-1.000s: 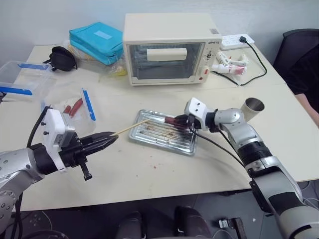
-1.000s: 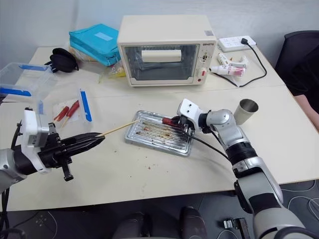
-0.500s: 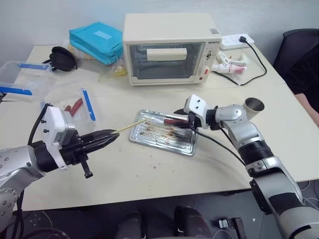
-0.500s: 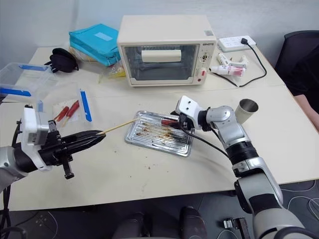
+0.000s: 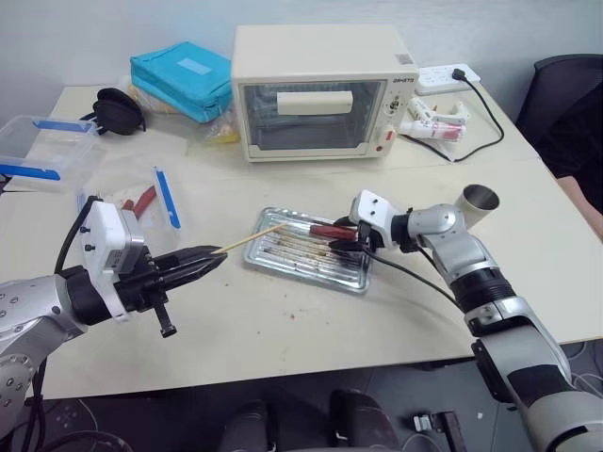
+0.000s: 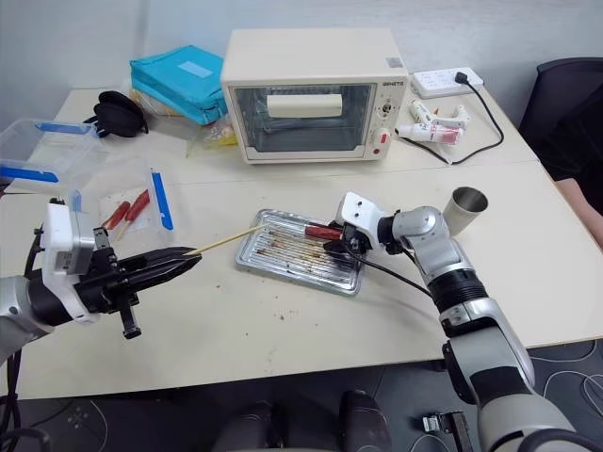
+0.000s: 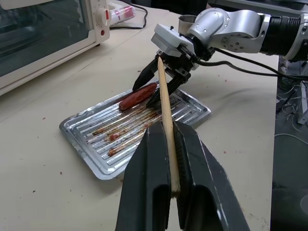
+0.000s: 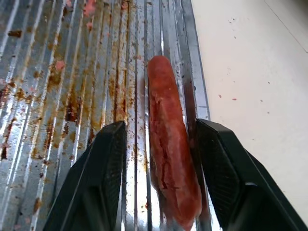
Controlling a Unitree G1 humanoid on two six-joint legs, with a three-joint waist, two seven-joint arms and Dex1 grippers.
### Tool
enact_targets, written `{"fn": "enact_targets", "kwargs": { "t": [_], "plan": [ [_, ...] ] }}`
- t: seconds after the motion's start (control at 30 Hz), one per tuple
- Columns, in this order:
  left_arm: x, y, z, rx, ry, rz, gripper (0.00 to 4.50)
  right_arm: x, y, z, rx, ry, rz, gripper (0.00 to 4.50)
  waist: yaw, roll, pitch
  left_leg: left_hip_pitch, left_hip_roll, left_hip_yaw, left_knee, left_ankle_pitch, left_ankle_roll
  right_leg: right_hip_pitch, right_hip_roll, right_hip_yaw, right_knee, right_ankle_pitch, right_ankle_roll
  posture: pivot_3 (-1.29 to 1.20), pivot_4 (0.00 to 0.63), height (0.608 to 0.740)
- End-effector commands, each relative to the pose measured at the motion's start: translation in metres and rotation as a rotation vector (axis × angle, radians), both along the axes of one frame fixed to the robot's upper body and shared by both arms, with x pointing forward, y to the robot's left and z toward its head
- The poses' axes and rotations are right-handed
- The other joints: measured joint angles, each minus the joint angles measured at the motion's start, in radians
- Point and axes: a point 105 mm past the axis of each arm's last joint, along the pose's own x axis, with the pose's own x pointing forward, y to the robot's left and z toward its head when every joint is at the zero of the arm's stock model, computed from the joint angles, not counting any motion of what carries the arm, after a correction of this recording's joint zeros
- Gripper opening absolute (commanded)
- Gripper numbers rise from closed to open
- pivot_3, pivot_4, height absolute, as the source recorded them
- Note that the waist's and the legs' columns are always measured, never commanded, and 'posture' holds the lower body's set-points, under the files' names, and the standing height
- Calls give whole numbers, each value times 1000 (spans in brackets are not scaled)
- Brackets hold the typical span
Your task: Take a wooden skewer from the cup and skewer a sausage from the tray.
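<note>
A red-brown sausage (image 8: 169, 159) lies on the ribbed silver tray (image 5: 292, 261), close to its far rim. My right gripper (image 5: 339, 237) is low over the tray and open. One black finger (image 8: 108, 168) stands on each side of the sausage, with a gap on both sides. My left gripper (image 5: 217, 257) hovers left of the tray, shut on the wooden skewer (image 7: 164, 96). The skewer's free tip points at the sausage (image 7: 138, 96) and reaches in over the tray's left end. The steel cup (image 5: 479, 201) stands to the right, past my right arm.
A cream toaster oven (image 5: 320, 89) stands behind the tray. At far left are a clear plastic box with blue clips (image 5: 42, 146), its lid (image 5: 168, 198) and more sausages on a bag (image 5: 141, 200). A blue pouch (image 5: 184, 80) and a power strip (image 5: 448, 75) lie at the back.
My right gripper was shut on the sausage; it has opened, and the sausage now rests on the tray between its fingers. My left gripper and the skewer have stayed still.
</note>
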Motion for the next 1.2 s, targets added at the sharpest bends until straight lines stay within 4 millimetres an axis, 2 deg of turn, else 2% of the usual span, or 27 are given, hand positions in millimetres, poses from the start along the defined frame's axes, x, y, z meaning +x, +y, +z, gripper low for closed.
{"fn": "enact_targets", "kwargs": {
  "t": [0.03, 0.13, 0.17, 0.33, 0.47, 0.63, 0.77, 0.93, 1.2],
  "plan": [
    [-1, 0, 8, 18, -49, -5, 0, -4, 5, -1, 0, -13, 32, 1490, 0, 0, 0, 0, 0, 0, 0, 0, 0, 0, 0, 0, 0, 0, 0, 0, 150, 740],
    [-1, 0, 8, 18, -50, -3, 0, -4, 6, -2, -1, -16, 34, 481, 0, 0, 0, 1, 0, 0, 0, 0, 0, 1, 0, 0, 0, 0, 0, 0, 150, 740],
    [0, 0, 9, 18, -51, -2, 0, -5, 6, -2, -4, -16, 36, 291, 0, 0, 0, 2, 0, 0, 1, 0, 0, 1, 0, 0, 0, 0, 0, 0, 150, 740],
    [0, -1, 9, 18, -49, -9, 0, -6, 6, -1, -9, -17, 43, 291, 0, 0, 0, 3, 0, 0, 1, 0, 0, 3, 0, 0, 0, 0, 0, 0, 150, 740],
    [0, 0, 6, 12, -22, -30, 0, -13, 8, 15, 27, -18, 80, 291, 0, 0, 0, 2, 0, 0, 1, 0, 0, 3, 0, 0, 0, 0, 0, 0, 150, 740],
    [-1, 5, 10, -22, 47, -97, 0, -42, -2, 55, 126, 53, 213, 291, 6, 0, 0, 2, 0, -1, 1, 0, 0, 3, 0, -1, 0, 0, 0, 0, 150, 740],
    [-4, 7, 18, -48, 105, -165, 0, -69, -17, 75, 149, 132, 320, 291, 6, 0, 0, 2, -1, -3, 1, 0, 0, 4, -1, -3, -1, 0, 0, 0, 150, 740],
    [-16, 7, 15, -6, 211, -291, 0, -100, -41, 88, 126, 232, 425, 291, 5, 0, 0, 2, 0, -3, 0, 0, 0, 4, -1, -4, -1, 0, 0, 0, 150, 740],
    [-13, -6, 15, 44, 195, -376, 0, -124, -35, 99, 148, 270, 499, 291, 6, 0, 0, 2, 0, -2, 0, 0, 0, 4, 0, -4, -1, 0, 0, 0, 150, 740]
  ]
}}
